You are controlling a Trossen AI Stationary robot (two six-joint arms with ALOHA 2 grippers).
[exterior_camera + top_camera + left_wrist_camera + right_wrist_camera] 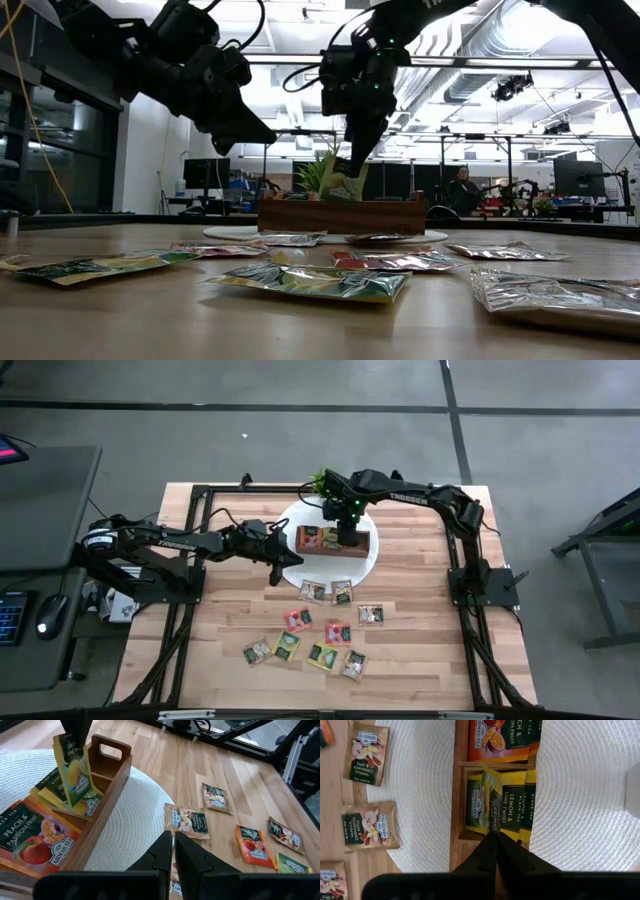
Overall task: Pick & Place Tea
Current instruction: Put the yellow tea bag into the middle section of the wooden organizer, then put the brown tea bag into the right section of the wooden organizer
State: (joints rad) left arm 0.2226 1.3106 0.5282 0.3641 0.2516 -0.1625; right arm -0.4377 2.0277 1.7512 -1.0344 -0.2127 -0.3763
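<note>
Fingers of the right gripper pinch a yellow lemon sachet upright over the middle compartment of the wooden tray, which rests on a round woven white mat. It should go straight down between the sachets already filed there before the fingers let go. The left gripper, closed and empty, hangs above the mat's edge, while flat, glossy square sachets lie scattered on the wooden table.
</note>
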